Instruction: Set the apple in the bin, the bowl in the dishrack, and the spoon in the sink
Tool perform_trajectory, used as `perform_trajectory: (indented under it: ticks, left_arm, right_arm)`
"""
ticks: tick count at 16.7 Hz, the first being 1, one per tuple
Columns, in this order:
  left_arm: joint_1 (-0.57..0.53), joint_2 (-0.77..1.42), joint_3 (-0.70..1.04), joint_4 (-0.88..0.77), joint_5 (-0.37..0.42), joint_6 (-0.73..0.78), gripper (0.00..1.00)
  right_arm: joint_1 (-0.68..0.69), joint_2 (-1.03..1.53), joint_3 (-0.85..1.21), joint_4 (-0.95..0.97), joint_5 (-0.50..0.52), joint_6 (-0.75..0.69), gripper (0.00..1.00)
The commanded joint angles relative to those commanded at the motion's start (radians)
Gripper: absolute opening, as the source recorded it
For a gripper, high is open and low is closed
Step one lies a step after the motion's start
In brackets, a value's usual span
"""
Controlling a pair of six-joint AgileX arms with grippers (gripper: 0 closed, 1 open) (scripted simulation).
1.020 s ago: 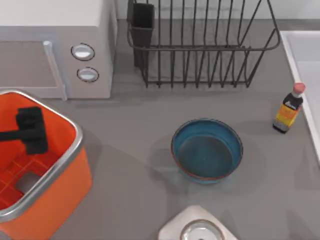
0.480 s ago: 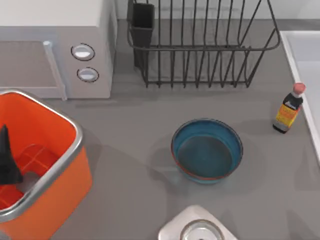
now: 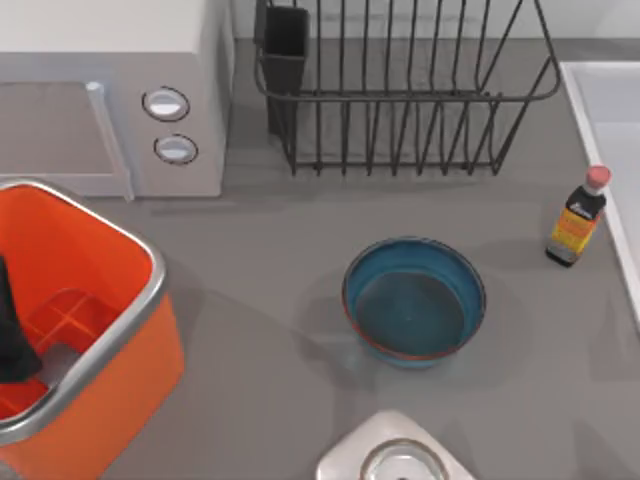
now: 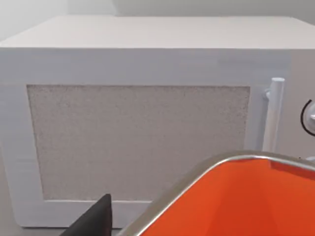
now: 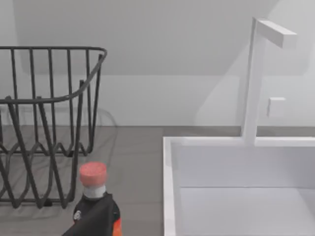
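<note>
The blue bowl [image 3: 414, 302] stands upright and empty on the grey table, right of centre. Behind it is the dark wire dishrack [image 3: 400, 95], whose rim [image 5: 49, 48] is also in the right wrist view. The pale sink [image 3: 612, 110] lies at the far right edge. At the left stands the orange bin [image 3: 158, 275], and my left gripper [image 3: 10, 330] hangs over its left side, one dark finger [image 4: 93, 219] showing beside the bin's rim [image 4: 197, 169]. One dark finger [image 5: 91, 219] of my right gripper faces the sink wall [image 5: 170, 187]. The apple and the spoon are out of view.
A white microwave [image 3: 110, 60] with two knobs fills the back left, just behind the bin. A dark sauce bottle [image 3: 577, 222] with a red cap [image 5: 93, 176] stands beside the sink. A tall white tap [image 5: 251, 78] rises behind the sink. A white and silver object [image 3: 395, 455] sits at the front edge.
My left gripper has moved from over the middle of the bin to the top view's left edge. The bowl and bottle have not moved.
</note>
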Motion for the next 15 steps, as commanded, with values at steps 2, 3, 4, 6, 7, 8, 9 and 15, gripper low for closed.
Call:
perform_trajectory:
  ticks: [2,3,4,6,7,8,9,15]
  left_arm:
    - [0.0,0.0,0.0,0.0,0.0,0.0,1.0]
    - [0.0,0.0,0.0,0.0,0.0,0.0,1.0]
    - [0.0,0.0,0.0,0.0,0.0,0.0,1.0]
    - [0.0,0.0,0.0,0.0,0.0,0.0,1.0]
    - [0.0,0.0,0.0,0.0,0.0,0.0,1.0]
    - [0.0,0.0,0.0,0.0,0.0,0.0,1.0]
    - [0.0,0.0,0.0,0.0,0.0,0.0,1.0]
    - [0.0,0.0,0.0,0.0,0.0,0.0,1.0]
  right_arm:
    - [0.0,0.0,0.0,0.0,0.0,0.0,1.0]
    - [0.0,0.0,0.0,0.0,0.0,0.0,1.0]
    - [0.003,0.01,0.01,-0.008,0.0,0.003,1.0]
    - [0.021,0.062,0.061,-0.05,0.0,0.019,1.0]
    - [0.035,0.104,0.103,-0.083,0.0,0.032,1.0]
    - [0.051,0.157,0.154,-0.122,-0.001,0.047,1.0]
    - [0.07,0.22,0.214,-0.167,-0.002,0.064,1.0]
    - [0.213,0.786,0.674,-0.524,-0.008,0.207,1.0]
